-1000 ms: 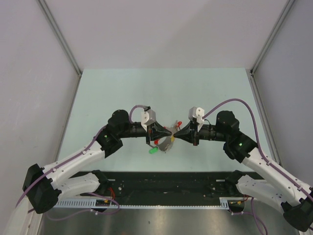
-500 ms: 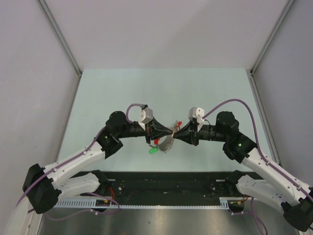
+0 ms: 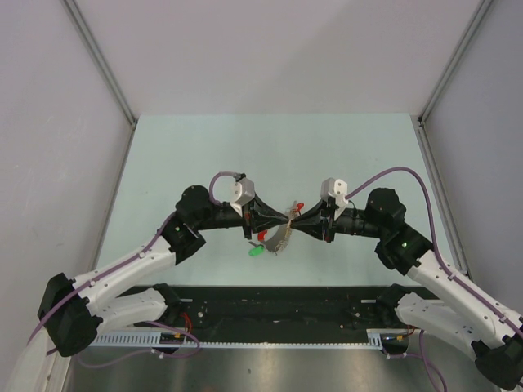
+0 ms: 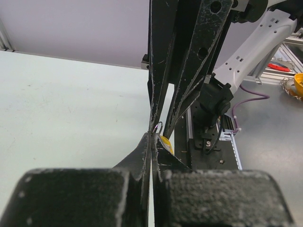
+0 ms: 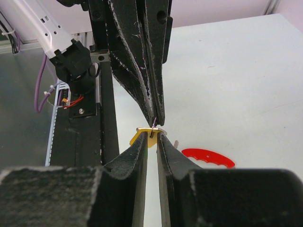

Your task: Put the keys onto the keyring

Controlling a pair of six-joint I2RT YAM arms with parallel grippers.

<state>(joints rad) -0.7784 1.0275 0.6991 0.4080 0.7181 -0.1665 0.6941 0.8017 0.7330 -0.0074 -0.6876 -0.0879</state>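
The yellow key (image 5: 142, 136) could fall to the counter (image 3: 204, 155) from here. That is a judgement, and it rests on the right fingers (image 5: 135, 156), which stand a narrow slit apart with the key's head lying across their tips. I cannot tell whether either finger bears on the key. If its hole is not properly over the wire loop (image 5: 154, 124), nothing else would carry it.

A second risk is a nudge. The two sets of tips meet almost nose to nose at the yellow key, so a small sideways drift by either arm could knock it off or bend the loop.

The left fingers (image 5: 142, 80) come at the yellow key from the opposite side. They are pressed flat together on that thin loop, which sits just above the key's head (touching it or not, the wrist views do not settle).

Just beside the yellow key, toward the arm bases, the grey tag (image 3: 280, 238) and the red band (image 5: 208, 157) lie low. Beyond them, farther from the yellow key, is the green key (image 3: 256, 251). The red key (image 3: 300, 205) sits near the yellow key on its far side, untouched by any finger.
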